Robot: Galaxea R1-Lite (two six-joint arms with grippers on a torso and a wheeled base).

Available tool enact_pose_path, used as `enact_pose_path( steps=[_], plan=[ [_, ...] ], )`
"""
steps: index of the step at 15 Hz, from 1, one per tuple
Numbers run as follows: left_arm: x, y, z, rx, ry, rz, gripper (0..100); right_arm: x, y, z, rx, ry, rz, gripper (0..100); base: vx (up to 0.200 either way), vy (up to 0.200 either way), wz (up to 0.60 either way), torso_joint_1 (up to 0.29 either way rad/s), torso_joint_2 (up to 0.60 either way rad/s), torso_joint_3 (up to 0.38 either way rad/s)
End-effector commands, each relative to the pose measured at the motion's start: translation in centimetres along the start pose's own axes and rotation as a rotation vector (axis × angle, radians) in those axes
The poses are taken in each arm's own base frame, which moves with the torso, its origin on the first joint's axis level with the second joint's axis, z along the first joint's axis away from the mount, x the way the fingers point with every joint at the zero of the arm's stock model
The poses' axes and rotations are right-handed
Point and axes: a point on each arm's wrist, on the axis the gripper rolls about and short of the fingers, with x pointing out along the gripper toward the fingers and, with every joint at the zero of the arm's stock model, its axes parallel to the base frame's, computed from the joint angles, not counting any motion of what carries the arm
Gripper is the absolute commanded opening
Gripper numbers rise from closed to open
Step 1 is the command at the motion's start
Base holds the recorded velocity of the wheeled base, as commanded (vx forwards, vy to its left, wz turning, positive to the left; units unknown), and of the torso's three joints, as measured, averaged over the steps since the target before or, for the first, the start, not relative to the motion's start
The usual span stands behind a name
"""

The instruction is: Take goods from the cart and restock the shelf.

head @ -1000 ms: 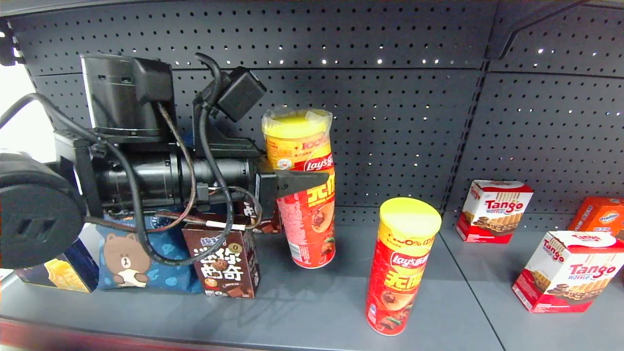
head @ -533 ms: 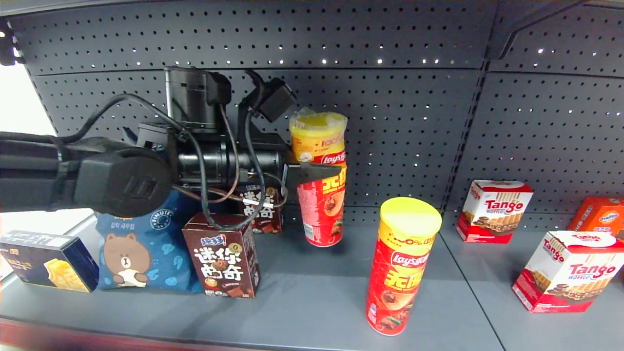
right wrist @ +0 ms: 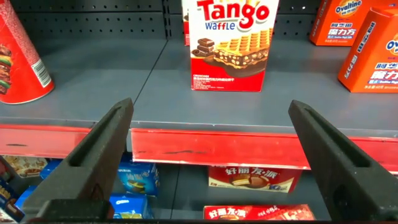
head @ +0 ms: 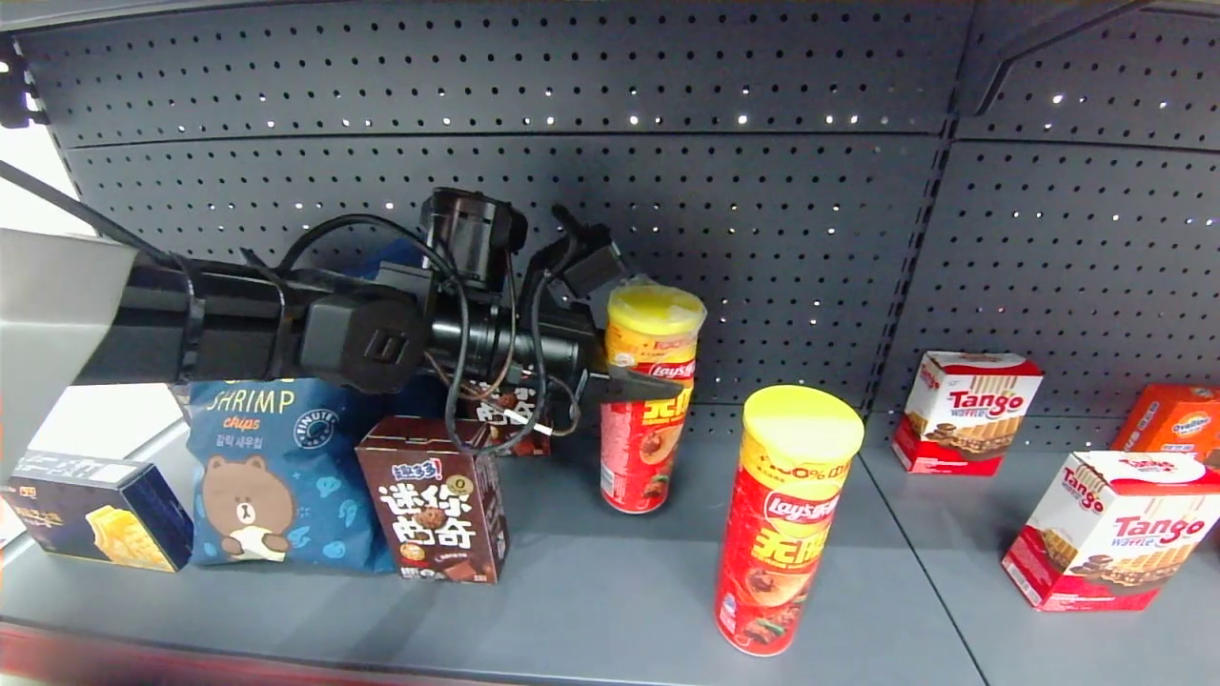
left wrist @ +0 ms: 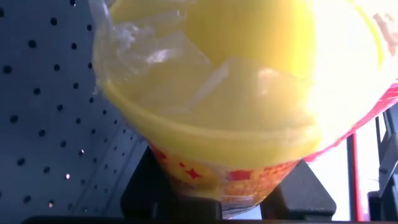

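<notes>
i see the left end effector (head: 654, 379) clamped around the upper half of a red potato-chip canister (head: 648, 419) with a yellow lid, one dark finger (head: 637, 383) crossing the front of the tube. the canister is upright toward the back edge of the grey shelf (head: 591, 600), just in front of the pegboard back panel (head: 762, 238). its base is down at shelf level, though i cannot tell whether it is touching. in the left wrist view the yellow lid of the potato-chip canister (left wrist: 249, 93) sits right at the lens, with the left end effector (left wrist: 230, 202) gripping it on both sides. a second chip canister (head: 786, 519) of the same kind stands free, nearer the front edge and to the right of the held one, apart from it. toward the left end of the shelf are a blue snack bag with a bear (head: 272, 476), a brown cookie box (head: 438, 510) beside it, and a dark blue box (head: 95, 510). toward the right end are two red-and-white wafer boxes (head: 965, 412) (head: 1110, 543) and an orange box (head: 1168, 419). the right end effector (right wrist: 214, 162) hangs off the red front edge (right wrist: 217, 146) with its fingers spread wide and nothing between them, facing a wafer box (right wrist: 229, 43).
</notes>
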Motion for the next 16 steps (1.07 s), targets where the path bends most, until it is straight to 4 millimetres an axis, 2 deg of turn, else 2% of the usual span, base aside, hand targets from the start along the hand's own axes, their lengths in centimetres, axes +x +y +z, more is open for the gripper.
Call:
enact_pose_path(
  steps=[1, 4, 8, 16],
  plan=[
    [0.8, 0.9, -0.7, -0.01, 0.008, -0.004, 0, 0.0, 0.0, 0.0, 0.0, 0.002, 0.001, 100, 0.0, 0.0, 0.0, 0.0, 0.0, 0.0],
    [1.5, 1.4, -1.2, -0.02, 0.011, -0.009, 0, 0.0, 0.0, 0.0, 0.0, 0.001, -0.001, 100, 0.0, 0.0, 0.0, 0.0, 0.0, 0.0],
    [2.6, 2.1, -0.3, -0.028, -0.019, -0.009, 0, 0.0, 0.0, 0.0, 0.0, 0.002, 0.001, 100, 0.0, 0.0, 0.0, 0.0, 0.0, 0.0],
    [4.2, 3.3, -1.1, -0.067, -0.034, -0.007, 0, 0.0, 0.0, 0.0, 0.0, 0.002, 0.001, 100, 0.0, 0.0, 0.0, 0.0, 0.0, 0.0]
  ],
)
